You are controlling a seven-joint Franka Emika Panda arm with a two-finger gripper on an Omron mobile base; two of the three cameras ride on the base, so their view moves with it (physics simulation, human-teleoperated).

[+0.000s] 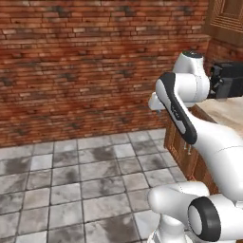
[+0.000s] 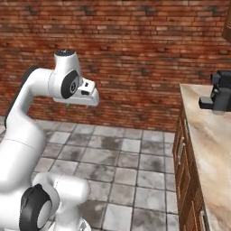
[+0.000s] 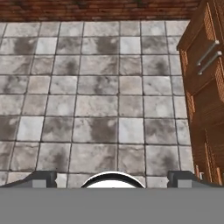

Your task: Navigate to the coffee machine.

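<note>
The coffee machine point(image 1: 231, 79) point(image 2: 221, 91) is a small black boxy appliance on the light stone counter point(image 2: 212, 135) at the right, near the brick wall. In the left base view my arm's white elbow hides part of it. My gripper point(image 1: 157, 105) point(image 2: 85, 100) hangs over the tiled floor, well to the left of the counter and away from the machine. In the hand view the gripper point(image 3: 113, 178) looks down at floor tiles; its two dark fingertips point(image 3: 43, 178) stand far apart with nothing between them, so it is open.
A red brick wall point(image 1: 85, 61) closes off the far side. Grey tiled floor point(image 2: 117, 167) spreads to the left and ahead. Brown wooden base cabinets point(image 3: 203, 87) with metal handles stand under the counter. An upper wooden cabinet point(image 1: 228, 19) hangs at the top right.
</note>
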